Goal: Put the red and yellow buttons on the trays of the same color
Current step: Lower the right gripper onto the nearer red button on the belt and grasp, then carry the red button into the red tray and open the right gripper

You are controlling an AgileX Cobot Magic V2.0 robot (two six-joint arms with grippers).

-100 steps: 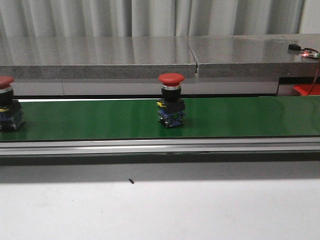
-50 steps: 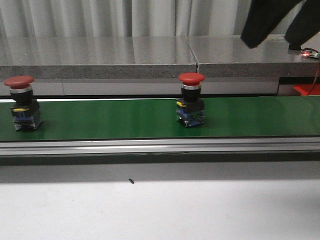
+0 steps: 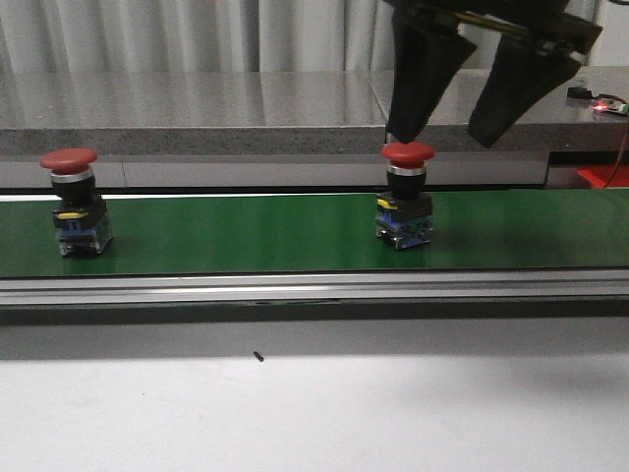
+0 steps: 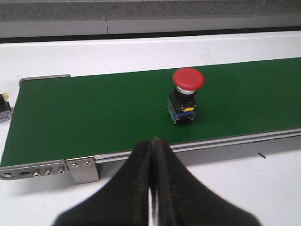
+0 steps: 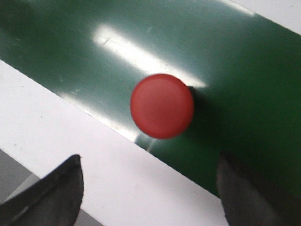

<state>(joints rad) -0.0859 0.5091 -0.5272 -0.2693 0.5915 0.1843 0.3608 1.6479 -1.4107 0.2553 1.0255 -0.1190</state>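
My right gripper [image 3: 459, 126] hung w/ fingers [image 3: 417, 74] spread wide apart, nothing between them, tips pointing down just above the belt [image 3: 246, 234]. One finger's tip sat right behind/above the cap of the red button [image 3: 405, 202]; the other finger was off to the right of it. In the right wrist view that button [image 5: 162, 106] showed from straight above, cap roughly centred between my two finger tips [image 5: 51, 195], not touching either.

Button stood upright on the green belt, mid-right in front view. A 2nd red button [image 3: 75, 202] stood upright on the same belt, well apart to the left. Nothing lay between the fingers and the near button's cap.

Left gripper [image 4: 151, 188] was raised high at the near side of the belt, fingers pressed together, holding nothing; ahead of it, across the belt edge [image 4: 84, 165], stood a red button [image 4: 186, 94].

Behind the belt ran a grey stone ledge [image 3: 197, 113] w/ curtains [image 3: 147, 34] beyond. At far right a red tray edge [image 3: 601, 177] peeked in, plus a small device w/ a red light [image 3: 598, 101] on the ledge. White table [image 3: 314, 413] in front w/ a small dark speck [image 3: 257, 357].
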